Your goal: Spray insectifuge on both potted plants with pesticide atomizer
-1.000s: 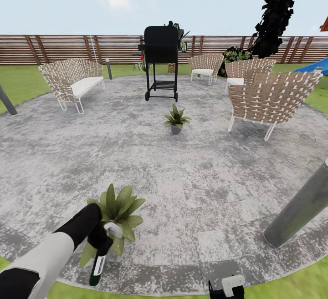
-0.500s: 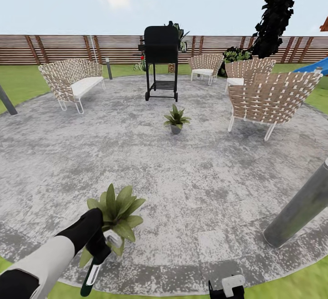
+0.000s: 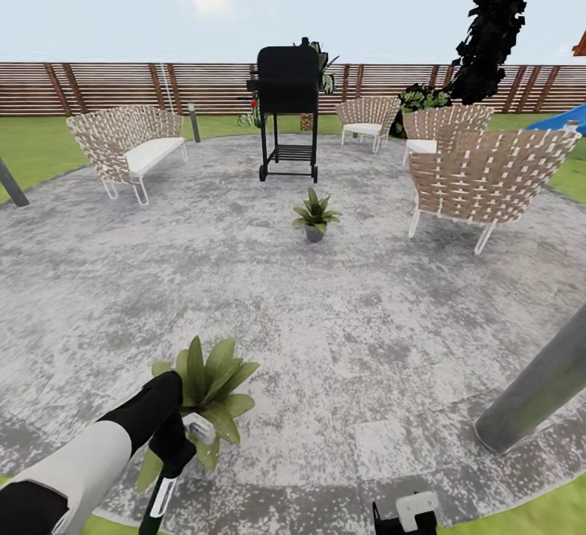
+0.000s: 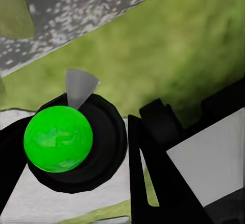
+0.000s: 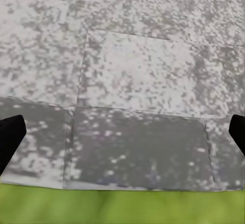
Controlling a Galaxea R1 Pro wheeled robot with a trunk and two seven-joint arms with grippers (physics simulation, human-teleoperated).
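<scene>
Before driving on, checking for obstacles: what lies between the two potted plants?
Head view: bare paved patio between the near plant and the far plant.

A black grill (image 3: 287,111) stands among wicker chairs (image 3: 487,177) before a fence (image 3: 106,87).

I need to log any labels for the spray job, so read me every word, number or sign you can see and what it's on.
None: no readable text in any view.
The pesticide atomizer held in the left hand shows no legible label.
The grill, the chairs and the fence carry no writing.
</scene>
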